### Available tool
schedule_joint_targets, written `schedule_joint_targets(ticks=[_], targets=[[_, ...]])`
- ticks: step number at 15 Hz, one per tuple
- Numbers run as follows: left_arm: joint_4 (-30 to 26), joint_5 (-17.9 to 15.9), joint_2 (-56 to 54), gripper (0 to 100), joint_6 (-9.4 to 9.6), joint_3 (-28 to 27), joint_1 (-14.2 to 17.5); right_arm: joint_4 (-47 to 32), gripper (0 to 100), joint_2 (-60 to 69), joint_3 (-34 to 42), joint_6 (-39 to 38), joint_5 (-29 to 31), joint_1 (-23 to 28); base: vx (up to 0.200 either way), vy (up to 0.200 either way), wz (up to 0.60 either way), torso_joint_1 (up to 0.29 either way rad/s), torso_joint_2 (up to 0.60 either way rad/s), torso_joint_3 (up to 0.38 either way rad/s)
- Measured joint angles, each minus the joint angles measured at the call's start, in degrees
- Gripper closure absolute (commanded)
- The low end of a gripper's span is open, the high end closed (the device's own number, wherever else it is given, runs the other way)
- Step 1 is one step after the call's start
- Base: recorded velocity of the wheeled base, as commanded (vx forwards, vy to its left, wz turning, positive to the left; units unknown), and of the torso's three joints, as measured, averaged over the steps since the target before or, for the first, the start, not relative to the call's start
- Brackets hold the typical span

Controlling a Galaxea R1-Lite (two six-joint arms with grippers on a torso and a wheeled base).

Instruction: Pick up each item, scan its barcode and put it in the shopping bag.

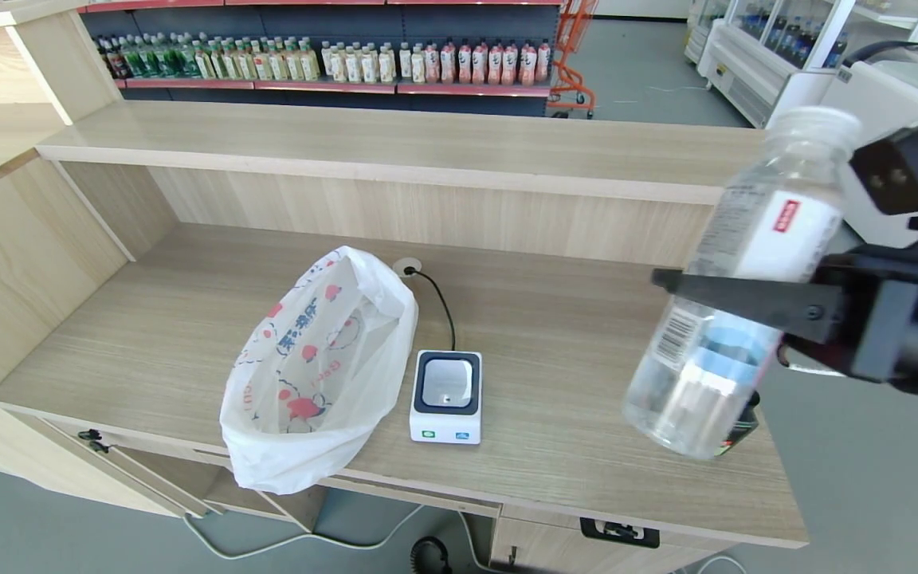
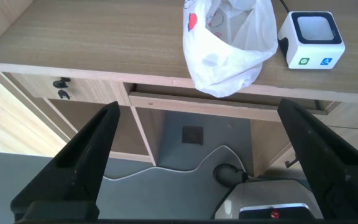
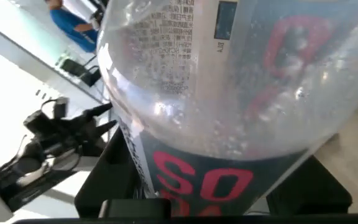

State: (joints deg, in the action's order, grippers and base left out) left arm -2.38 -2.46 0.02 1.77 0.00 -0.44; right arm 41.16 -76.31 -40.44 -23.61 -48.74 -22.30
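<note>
One clear bottle sat tilted in my right gripper, clamped mid-air over the counter's right end, well right of the scanner and the shopping bag beside it. My left gripper hung spread apart higher than the counter, out past its front edge.

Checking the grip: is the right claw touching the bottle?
Touching. In the head view the right claw is clamped across the bottle, holding it clear of the counter.

Bright even light, faint soft shadows on the counter, highlights on the bottle, lines bowed toward edges
</note>
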Motion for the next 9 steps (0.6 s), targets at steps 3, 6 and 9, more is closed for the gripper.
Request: schedule_joint_targets(ticks=[3, 6, 9], targets=[[0.0, 0.0, 0.0, 0, 0.0, 0.0, 0.0, -9.9, 100, 10.0, -3.7, -3.9, -7.9, -2.4, 0.0, 0.0, 0.0, 0.0, 0.0, 0.0], [0.0, 0.0, 0.0, 0, 0.0, 0.0, 0.0, -10.2, 100, 14.1, -5.2, -4.2, -10.6, -5.3, 0.0, 0.0, 0.0, 0.0, 0.0, 0.0], [0.0, 0.0, 0.0, 0, 0.0, 0.0, 0.0, -10.3, 100, 15.5, -6.0, -4.3, -10.7, -8.4, 0.0, 0.0, 0.0, 0.0, 0.0, 0.0]])
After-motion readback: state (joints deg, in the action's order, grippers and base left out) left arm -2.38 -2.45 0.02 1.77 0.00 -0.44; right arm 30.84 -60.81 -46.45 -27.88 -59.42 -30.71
